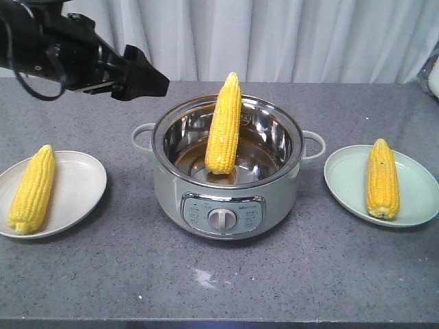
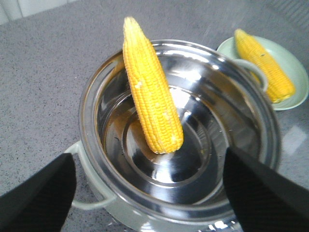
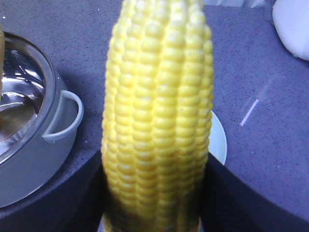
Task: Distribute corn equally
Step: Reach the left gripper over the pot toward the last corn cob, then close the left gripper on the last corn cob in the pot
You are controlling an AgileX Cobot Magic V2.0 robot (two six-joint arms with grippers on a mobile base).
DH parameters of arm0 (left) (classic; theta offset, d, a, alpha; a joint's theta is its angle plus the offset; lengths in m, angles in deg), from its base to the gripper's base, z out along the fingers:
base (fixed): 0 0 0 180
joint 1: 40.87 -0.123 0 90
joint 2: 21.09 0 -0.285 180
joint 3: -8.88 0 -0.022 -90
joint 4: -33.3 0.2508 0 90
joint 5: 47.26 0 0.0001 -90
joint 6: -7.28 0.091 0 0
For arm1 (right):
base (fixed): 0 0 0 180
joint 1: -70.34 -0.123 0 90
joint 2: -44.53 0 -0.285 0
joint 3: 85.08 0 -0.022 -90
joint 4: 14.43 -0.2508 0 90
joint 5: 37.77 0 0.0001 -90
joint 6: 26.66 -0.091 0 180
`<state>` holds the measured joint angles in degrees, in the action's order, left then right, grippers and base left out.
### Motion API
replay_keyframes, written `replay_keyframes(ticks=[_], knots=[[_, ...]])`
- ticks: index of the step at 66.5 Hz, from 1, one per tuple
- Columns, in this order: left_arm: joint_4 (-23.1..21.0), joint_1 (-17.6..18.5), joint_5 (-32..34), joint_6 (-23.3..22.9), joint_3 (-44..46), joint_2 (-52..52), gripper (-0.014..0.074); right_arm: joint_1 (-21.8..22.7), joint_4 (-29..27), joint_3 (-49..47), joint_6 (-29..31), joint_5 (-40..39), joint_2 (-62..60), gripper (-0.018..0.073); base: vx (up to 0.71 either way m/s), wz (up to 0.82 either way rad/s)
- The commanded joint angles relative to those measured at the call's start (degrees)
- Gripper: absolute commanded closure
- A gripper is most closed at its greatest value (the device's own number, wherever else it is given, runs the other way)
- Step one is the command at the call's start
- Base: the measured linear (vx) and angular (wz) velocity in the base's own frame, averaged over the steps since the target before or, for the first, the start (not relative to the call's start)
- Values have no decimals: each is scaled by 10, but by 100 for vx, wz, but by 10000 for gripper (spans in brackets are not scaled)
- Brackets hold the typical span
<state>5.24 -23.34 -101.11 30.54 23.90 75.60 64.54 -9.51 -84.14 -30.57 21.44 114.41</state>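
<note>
Wide open, left gripper (image 2: 149,152) above pot (image 1: 164,192).

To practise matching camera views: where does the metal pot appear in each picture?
Front view: pot, centre.
Left wrist: fills most of the frame.
Right wrist: left edge, partly cut off.
Shared landmark: the cob in the pot.

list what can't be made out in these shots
- right gripper: absent from the front view; the right wrist view shows only dark fingers holding a corn cob above the green plate.
- That corn's ends: cut off by the top and bottom edges there.
- pot panel text: too small in the front view.
- white object: cut by the front view's right edge.
</note>
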Motion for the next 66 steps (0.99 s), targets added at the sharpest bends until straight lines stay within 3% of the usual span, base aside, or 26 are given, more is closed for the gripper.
replay_keyframes(ticks=[1, 9, 23, 66], knots=[[36, 27, 25, -44, 45, 12, 11, 4, 6, -15, 6, -36, -9, 356, 0, 0], [80, 56, 33, -71, 82, 50, 11, 4, 6, -15, 6, -36, -9, 356, 0, 0], [84, 87, 37, -67, 121, 96, 11, 4, 5, -15, 6, -36, -9, 356, 0, 0], [83, 90, 36, -63, 121, 102, 11, 4, 5, -15, 6, -36, -9, 356, 0, 0]])
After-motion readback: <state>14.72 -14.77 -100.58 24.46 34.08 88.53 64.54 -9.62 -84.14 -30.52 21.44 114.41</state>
